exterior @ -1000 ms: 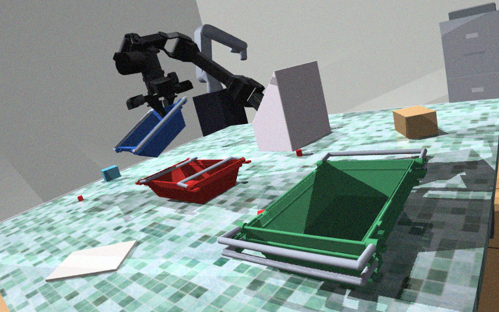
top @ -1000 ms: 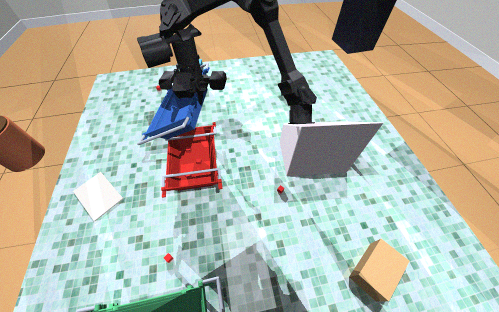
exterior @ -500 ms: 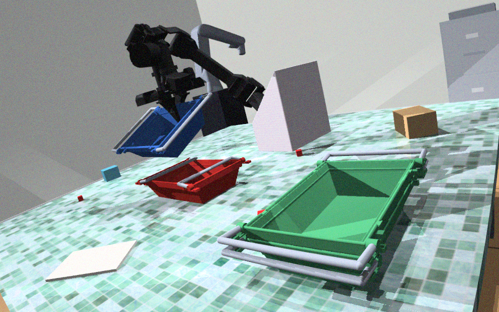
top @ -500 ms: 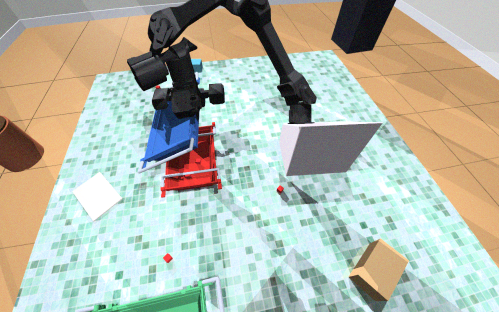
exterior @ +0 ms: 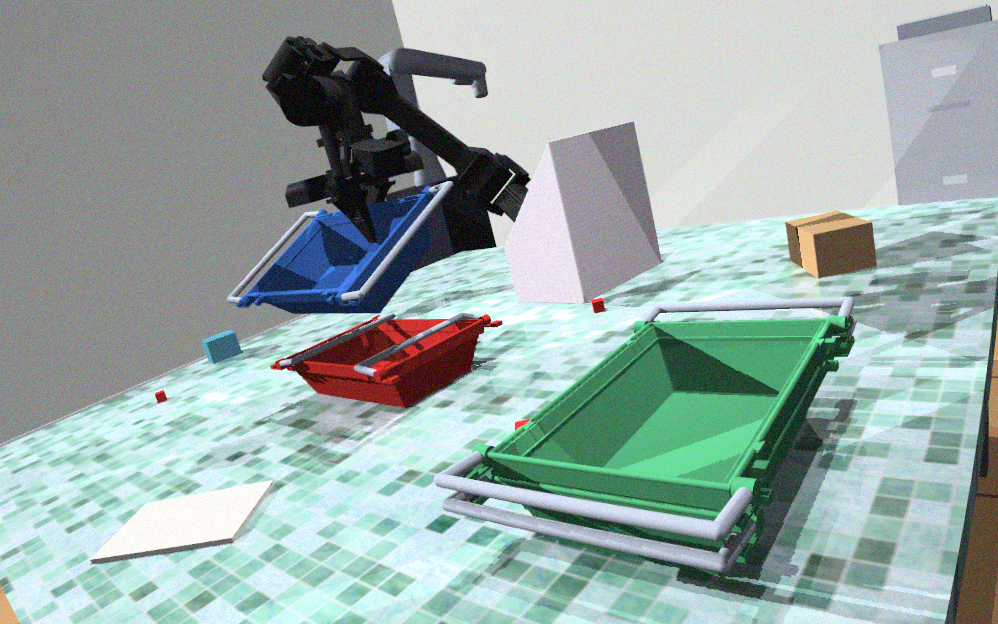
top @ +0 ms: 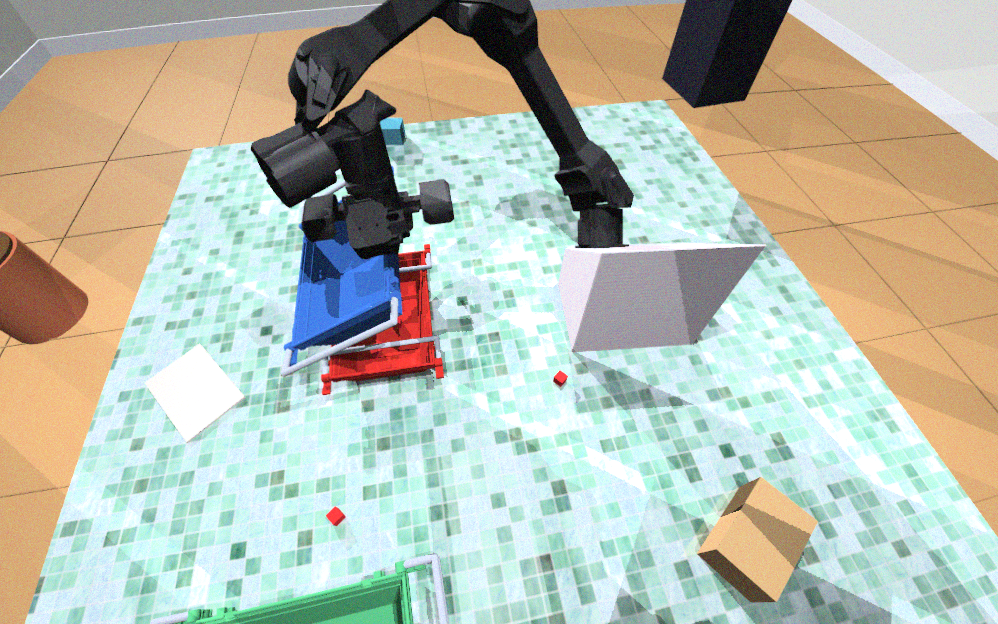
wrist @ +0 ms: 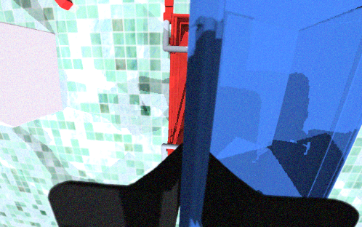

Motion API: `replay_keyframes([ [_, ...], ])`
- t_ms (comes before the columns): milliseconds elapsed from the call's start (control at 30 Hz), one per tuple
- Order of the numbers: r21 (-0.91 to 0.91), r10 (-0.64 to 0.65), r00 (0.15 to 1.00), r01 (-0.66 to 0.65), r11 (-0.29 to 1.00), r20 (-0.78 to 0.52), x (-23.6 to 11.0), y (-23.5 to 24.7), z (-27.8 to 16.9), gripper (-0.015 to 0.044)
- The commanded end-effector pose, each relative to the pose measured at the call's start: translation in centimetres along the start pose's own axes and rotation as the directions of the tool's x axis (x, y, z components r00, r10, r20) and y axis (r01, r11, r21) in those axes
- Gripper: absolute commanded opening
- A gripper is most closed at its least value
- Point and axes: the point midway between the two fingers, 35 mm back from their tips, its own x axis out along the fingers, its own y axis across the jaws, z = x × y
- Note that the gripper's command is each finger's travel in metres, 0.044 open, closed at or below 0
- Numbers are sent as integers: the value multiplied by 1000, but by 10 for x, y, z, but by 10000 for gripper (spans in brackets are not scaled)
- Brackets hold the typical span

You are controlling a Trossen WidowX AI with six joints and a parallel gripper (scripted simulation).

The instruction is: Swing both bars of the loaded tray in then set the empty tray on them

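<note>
Top view, carried load: the gripper [top: 365, 250] is clamped on the side wall of the blue tray [top: 331, 309], which hangs tilted over the 9 o'clock half of the red tray [top: 382, 360].
Top view, bars: one wire bar [top: 382, 345] of the red tray crosses its top near the 6 o'clock end; the other, at the 12 o'clock end, is mostly covered by the blue tray.
Exterior view, height: the blue tray [exterior: 331, 257] is in the air, apart from the red tray [exterior: 390, 360] below it, its low end toward 7 o'clock.
Exterior view, bars: both grey bars [exterior: 412, 342] lie across the red tray's open top, so the swing-in step looks done.
Exterior view, bystander: a green tray [exterior: 559, 470] sits at 4 o'clock, well apart, no part of this job as far as I can judge.
Wrist view, grip: a dark finger [wrist: 153, 189] sits on each side of the blue wall [wrist: 203, 109]; red rim [wrist: 176, 94] shows just beyond at 12 o'clock.
Progress: bars in, tray lifted and roughly over the target.
Left to do: centre it, level it, lower it onto both bars, release.
</note>
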Motion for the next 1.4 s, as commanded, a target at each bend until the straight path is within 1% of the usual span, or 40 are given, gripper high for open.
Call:
replay_keyframes([
  [0, 9, -19, 1000, 19, 1000, 5, -5, -3, 2, 0],
  [1200, 9, -19, 1000, 19, 1000, 5, -5, -4, 2, 0],
  [1367, 9, -20, 1000, 20, 1000, 5, 0, -4, 2, 0],
])
